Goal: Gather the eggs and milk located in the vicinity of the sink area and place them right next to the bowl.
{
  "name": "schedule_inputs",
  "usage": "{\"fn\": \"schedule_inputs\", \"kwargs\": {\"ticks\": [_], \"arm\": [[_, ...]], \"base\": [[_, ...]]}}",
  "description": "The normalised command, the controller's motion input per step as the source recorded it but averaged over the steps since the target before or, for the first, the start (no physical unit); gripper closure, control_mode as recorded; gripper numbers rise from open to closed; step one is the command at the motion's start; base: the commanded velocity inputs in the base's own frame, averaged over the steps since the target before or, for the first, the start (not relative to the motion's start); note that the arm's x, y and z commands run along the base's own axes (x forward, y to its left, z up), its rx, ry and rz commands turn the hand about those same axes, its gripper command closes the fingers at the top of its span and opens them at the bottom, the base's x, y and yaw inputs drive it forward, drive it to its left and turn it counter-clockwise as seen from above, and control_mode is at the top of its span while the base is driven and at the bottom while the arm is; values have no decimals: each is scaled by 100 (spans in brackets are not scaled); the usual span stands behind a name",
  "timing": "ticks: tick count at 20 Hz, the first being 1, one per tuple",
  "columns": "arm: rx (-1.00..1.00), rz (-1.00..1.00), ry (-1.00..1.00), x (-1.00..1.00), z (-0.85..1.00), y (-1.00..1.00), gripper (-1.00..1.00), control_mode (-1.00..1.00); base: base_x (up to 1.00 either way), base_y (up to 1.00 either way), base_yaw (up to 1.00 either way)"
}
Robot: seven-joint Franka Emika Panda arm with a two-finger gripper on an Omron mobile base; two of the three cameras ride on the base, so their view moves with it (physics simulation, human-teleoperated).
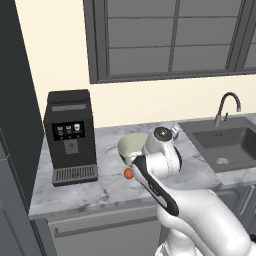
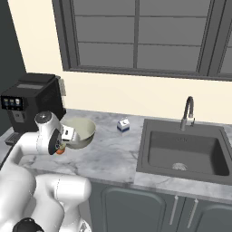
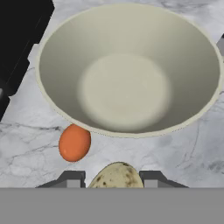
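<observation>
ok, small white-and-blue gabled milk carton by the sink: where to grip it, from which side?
Grip the white-and-blue gabled milk carton across its flat side walls below the gable, coming straight down from above. It stands upright on the marble counter, apart from the bowl and sink, so the fingers likely have room.

No readable text, brand, number or sign appears anywhere in the kitchen; the coffee machine (image 1: 70, 136) carries a small lit screen with three icons too small to make out; the milk carton (image 2: 123, 125) shows blue markings that cannot be read as words.
</observation>
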Motion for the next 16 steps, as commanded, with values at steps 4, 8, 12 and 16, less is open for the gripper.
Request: {"fn": "schedule_inputs", "kwargs": {"ticks": [4, 8, 12, 16], "arm": [[-14, 0, 0, -1, -51, 24, 100, -100], [-10, 0, 0, 2, -51, 3, 100, -100], [-6, 0, 1, 10, -51, 0, 100, -100], [-2, 0, 5, 18, -48, 0, 100, -100]], "base": [[0, 0, 0], [0, 0, 0], [0, 0, 0], [0, 0, 0]]}}
